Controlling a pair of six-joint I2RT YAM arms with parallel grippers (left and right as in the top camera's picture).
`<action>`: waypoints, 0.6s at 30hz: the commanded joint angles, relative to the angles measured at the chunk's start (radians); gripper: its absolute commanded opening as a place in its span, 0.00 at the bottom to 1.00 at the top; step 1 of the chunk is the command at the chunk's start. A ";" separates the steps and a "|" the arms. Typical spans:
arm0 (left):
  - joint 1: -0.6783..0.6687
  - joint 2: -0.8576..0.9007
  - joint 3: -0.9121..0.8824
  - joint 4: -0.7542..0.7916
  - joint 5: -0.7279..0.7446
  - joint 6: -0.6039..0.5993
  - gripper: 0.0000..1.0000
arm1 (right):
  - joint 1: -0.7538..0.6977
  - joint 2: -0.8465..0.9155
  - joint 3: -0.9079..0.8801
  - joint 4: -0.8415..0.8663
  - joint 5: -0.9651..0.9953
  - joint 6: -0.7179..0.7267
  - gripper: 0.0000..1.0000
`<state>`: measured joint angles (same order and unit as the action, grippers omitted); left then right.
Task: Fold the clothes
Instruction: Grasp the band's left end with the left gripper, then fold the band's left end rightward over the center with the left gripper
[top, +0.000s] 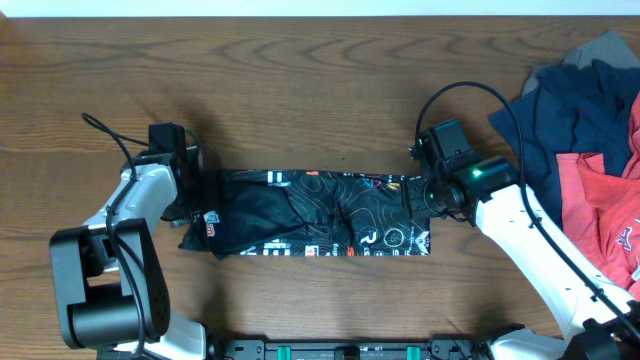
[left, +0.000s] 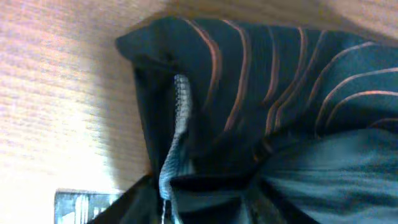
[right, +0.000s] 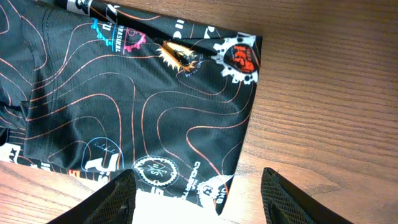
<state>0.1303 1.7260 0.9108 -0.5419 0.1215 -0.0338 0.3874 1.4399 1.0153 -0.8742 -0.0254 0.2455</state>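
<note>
The black jersey (top: 310, 215) with orange contour lines and logos lies folded into a long strip across the middle of the table. My left gripper (top: 187, 195) is at its left end. In the left wrist view the jersey's fabric (left: 280, 93) and its zipper edge bunch up into the jaws (left: 199, 211), which are still closing on it. My right gripper (top: 425, 192) is at the strip's right end. In the right wrist view its fingers (right: 199, 199) are open, straddling the jersey's right corner (right: 124, 93) without holding it.
A pile of other clothes lies at the right edge: a navy garment (top: 575, 110), a coral-red one (top: 600, 210) and a grey one (top: 600, 50). Bare wooden table (top: 300, 90) surrounds the jersey. Cables run from both arms.
</note>
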 joint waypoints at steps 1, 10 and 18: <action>-0.003 0.085 -0.061 0.002 0.080 0.000 0.34 | -0.014 0.006 0.003 -0.001 0.011 0.013 0.63; 0.014 0.084 -0.025 0.020 0.121 -0.005 0.08 | -0.014 0.006 0.003 -0.002 0.011 0.024 0.63; 0.143 0.082 0.132 -0.048 0.092 -0.053 0.06 | -0.025 0.006 0.003 -0.003 0.026 0.024 0.63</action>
<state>0.2176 1.7836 0.9894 -0.5697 0.2531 -0.0570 0.3870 1.4399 1.0153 -0.8749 -0.0212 0.2535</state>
